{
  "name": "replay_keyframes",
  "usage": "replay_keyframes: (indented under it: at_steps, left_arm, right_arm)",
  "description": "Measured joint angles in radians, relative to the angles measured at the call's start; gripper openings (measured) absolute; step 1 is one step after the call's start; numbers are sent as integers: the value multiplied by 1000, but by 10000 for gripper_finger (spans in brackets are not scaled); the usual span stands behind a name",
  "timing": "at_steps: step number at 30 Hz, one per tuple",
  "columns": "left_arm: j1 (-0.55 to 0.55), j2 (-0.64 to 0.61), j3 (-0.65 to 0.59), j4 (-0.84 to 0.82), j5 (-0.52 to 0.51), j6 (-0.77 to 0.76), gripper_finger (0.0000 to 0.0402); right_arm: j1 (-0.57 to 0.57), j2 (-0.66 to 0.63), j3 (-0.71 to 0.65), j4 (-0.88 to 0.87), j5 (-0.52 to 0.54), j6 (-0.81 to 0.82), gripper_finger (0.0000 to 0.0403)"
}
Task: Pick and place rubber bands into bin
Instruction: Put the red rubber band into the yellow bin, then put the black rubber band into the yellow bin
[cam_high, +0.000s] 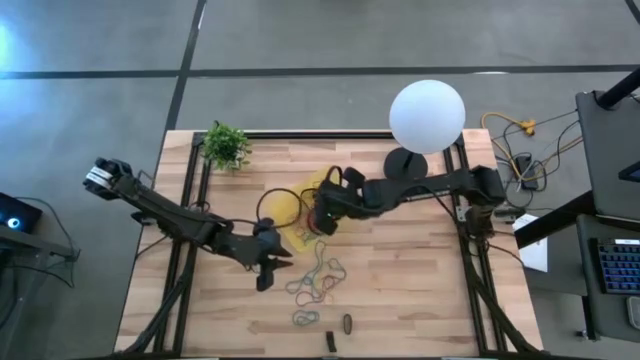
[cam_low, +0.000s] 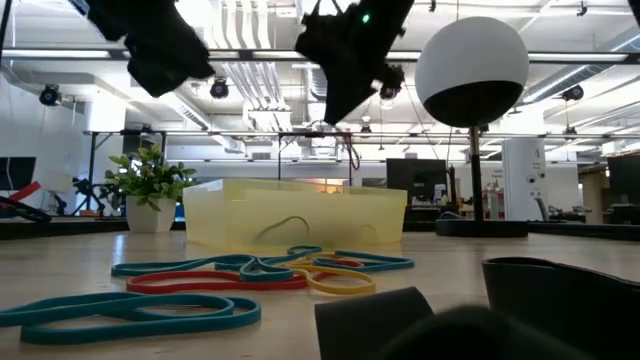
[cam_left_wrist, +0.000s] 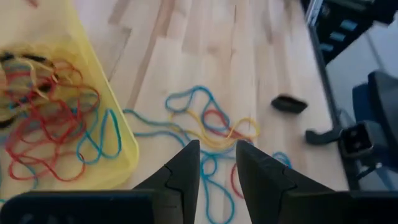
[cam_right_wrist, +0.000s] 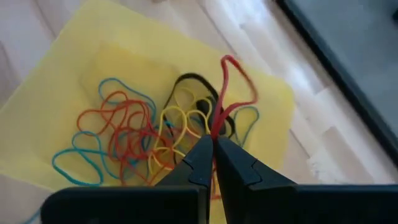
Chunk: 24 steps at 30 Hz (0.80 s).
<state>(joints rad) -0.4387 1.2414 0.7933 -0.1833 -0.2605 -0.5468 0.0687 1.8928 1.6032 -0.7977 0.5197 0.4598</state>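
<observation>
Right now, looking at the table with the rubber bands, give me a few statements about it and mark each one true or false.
1. The right pincer is shut on a red rubber band above the yellow bin. True.
2. The yellow bin holds nothing yet. False: several red, blue and yellow bands lie in it.
3. The left pincer carries a blue band. False: its fingers stand apart with nothing between them, over the loose bands on the table.
4. Loose bands lie on the wood outside the bin. True.
5. The white lamp globe has tipped over onto the table. False: it stands upright on its stem.
</observation>
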Motion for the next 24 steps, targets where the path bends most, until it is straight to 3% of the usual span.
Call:
replay_keyframes:
  at_steps: [11, 19, 24]
  left_arm:
    - [-28, -147, -11, -29, -97, 0, 89]
    - [-28, -148, -14, -45, -101, 0, 89]
    - [-28, -148, -15, -45, -101, 2, 89]
  right_arm:
    - [-90, 70, -1, 33, -164, -15, 15]
    - [-88, 64, -1, 72, -166, -42, 92]
    - [-77, 57, -1, 72, -321, -89, 133]
